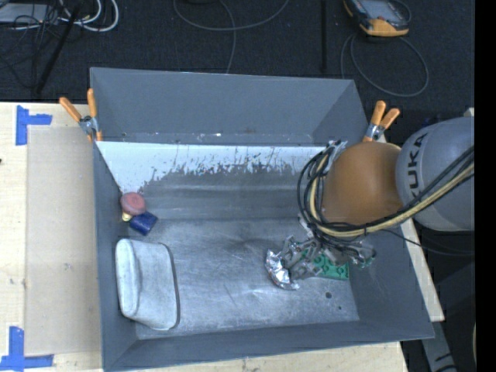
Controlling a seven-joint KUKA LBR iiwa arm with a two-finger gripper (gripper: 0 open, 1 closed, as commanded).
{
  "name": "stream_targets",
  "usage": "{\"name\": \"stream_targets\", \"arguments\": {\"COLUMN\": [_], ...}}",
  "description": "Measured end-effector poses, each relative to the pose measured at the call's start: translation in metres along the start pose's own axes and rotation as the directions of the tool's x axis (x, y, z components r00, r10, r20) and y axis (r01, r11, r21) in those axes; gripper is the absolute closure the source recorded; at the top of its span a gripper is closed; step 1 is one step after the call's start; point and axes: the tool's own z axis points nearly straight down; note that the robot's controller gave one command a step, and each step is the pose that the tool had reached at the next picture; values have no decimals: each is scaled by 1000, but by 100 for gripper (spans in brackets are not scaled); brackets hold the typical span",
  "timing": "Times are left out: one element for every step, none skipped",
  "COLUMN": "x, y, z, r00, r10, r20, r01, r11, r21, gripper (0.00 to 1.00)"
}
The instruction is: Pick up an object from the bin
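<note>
One pale grey padded cloth bundle (147,285), near left; one pink round knob (133,203); one dark blue block (143,223) (touching the knob); one crumpled silver foil lump (280,270); one flat green piece (335,269).

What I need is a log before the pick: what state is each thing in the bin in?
hand: low, at the foil.
crumpled silver foil: loose on the bin floor.
green piece: flat, partly hidden by the hand.
white pad: flat, at the left.
pink round thing: touching the blue piece.
blue piece: lying at the left.
</note>
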Motion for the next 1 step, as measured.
{"name": "stream_targets", "arguments": {"x": [-18], "y": [-18], "z": [-128], "r00": [1000], "r10": [21], "r20": [-3], "r01": [-21], "r11": [1000], "r21": [1], "gripper": [100]}}
